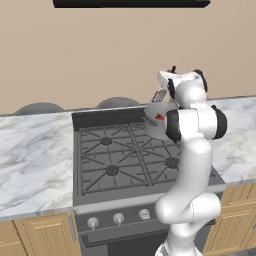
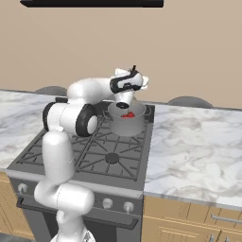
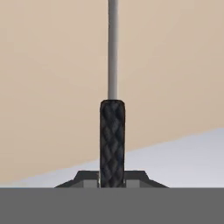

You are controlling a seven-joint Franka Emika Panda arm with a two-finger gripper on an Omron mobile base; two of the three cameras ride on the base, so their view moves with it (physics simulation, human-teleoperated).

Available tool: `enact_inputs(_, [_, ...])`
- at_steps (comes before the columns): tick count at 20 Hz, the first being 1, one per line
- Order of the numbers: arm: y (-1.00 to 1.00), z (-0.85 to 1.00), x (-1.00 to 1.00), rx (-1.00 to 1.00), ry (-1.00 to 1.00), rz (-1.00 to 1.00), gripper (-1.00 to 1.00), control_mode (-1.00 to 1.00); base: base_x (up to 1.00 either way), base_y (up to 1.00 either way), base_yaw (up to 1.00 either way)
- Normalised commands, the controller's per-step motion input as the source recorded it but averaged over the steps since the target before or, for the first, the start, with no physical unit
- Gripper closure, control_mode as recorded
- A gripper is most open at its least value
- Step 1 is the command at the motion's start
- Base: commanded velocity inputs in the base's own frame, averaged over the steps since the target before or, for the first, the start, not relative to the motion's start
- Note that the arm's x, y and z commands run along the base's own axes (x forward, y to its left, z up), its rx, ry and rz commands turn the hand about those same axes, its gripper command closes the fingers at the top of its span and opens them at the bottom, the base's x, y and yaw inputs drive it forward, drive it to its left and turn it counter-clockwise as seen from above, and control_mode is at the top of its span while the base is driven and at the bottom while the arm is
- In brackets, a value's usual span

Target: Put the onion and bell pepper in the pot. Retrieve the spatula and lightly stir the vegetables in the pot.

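The left base view looks forward and down from behind the arm, which rises at its lower right, onto the stove [image 1: 125, 160] set in the marble table [image 1: 35, 150], with the beige wall beyond. The right base view takes the same scene from the other side, the arm at its lower left, the stove [image 2: 94, 151] seen more at an angle and more of the table [image 2: 198, 142] to the right. Both share the burners, the pot [image 2: 126, 120] at the back of the stove and the wall. The hand view sits very near, looking along the claw [image 3: 112, 181] at a dark textured handle [image 3: 112, 140] with its grey shaft running up, against wall and table.
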Motion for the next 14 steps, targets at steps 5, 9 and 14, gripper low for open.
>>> enact_inputs(5, [-0.06, -0.50, -0.14, -0.14, -0.05, -0.04, 1.00, -1.00, 0.00, 0.00, 0.00])
enact_inputs(9, [0.00, -0.50, 0.00, -0.09, 0.01, -0.08, 1.00, -1.00, 0.00, 0.00, 0.00])
enact_inputs(14, [0.00, -0.45, 0.00, -0.02, 0.11, -0.10, 1.00, -1.00, 0.00, 0.00, 0.00])
